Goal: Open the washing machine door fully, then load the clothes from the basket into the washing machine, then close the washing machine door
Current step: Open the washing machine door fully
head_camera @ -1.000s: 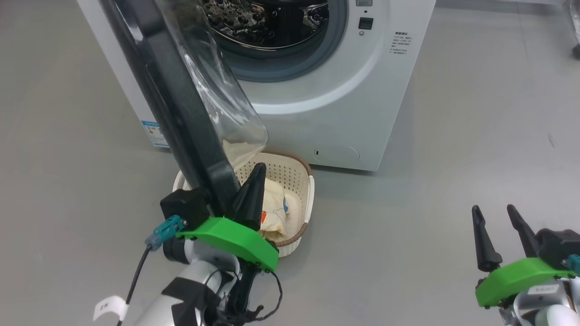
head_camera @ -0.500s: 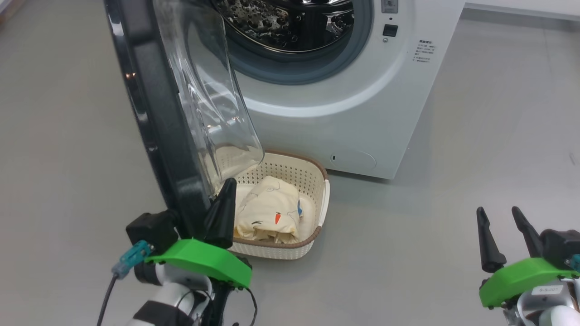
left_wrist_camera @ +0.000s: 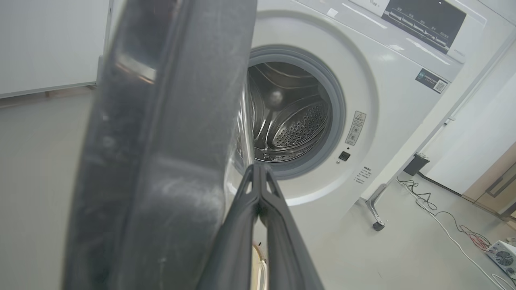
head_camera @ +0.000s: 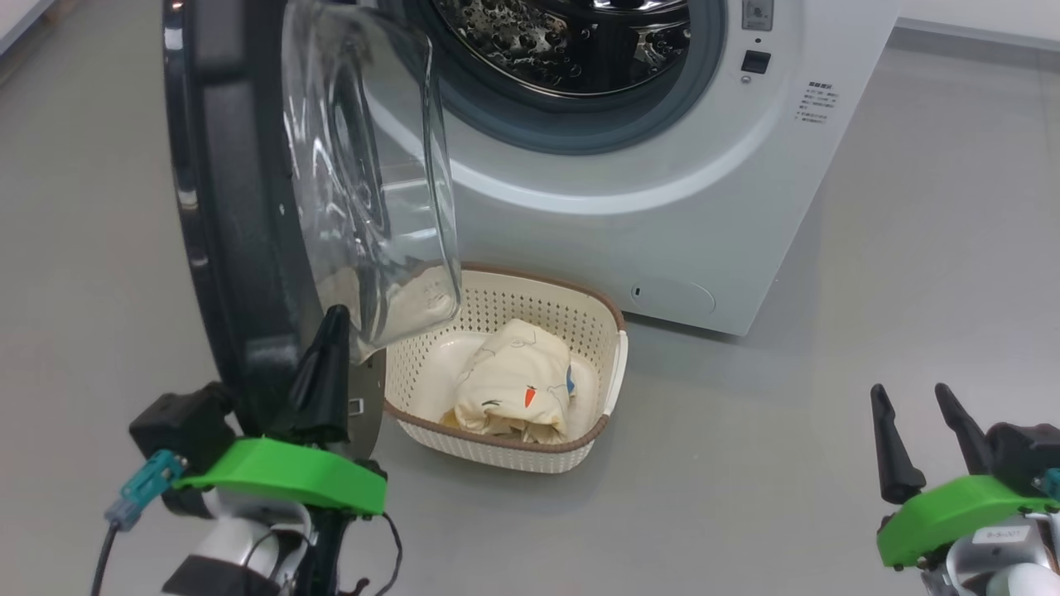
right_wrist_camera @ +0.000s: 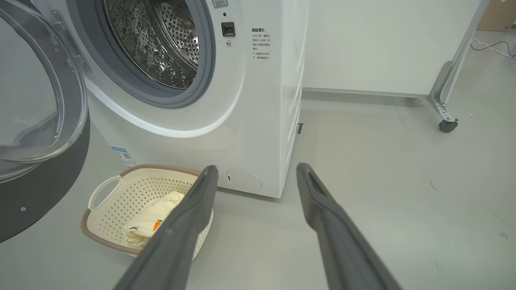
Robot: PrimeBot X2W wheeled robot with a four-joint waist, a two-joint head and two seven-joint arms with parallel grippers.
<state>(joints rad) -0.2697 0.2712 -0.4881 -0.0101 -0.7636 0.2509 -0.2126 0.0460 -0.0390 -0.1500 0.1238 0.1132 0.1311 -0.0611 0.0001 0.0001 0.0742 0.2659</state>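
Note:
The white washing machine [head_camera: 662, 215] stands with its steel drum [head_camera: 571, 33] exposed. Its door [head_camera: 224, 248], a black rim around a bulging clear glass bowl, is swung out to the left, nearly edge-on to the head view. My left gripper [head_camera: 330, 323] is shut with nothing held, its closed fingers lying against the door's inner face at the bottom edge; in the left wrist view the left gripper [left_wrist_camera: 258, 168] sits beside the door's rim [left_wrist_camera: 161, 141]. The basket [head_camera: 617, 364] stands on the floor before the machine, holding cream-yellow clothes [head_camera: 517, 381] with a carrot mark. My right gripper [head_camera: 911, 397] hangs open and empty, far right.
Grey floor lies open to the right of the basket. A white panel on a castered metal leg [right_wrist_camera: 443, 121] stands right of the machine. Cables [left_wrist_camera: 443, 217] and a small fan box [left_wrist_camera: 502, 253] lie on the floor beyond it.
The head camera has shifted. The door has swung wider to the left, uncovering more of the basket, and my shut left gripper has moved left with it. The right gripper has stayed put.

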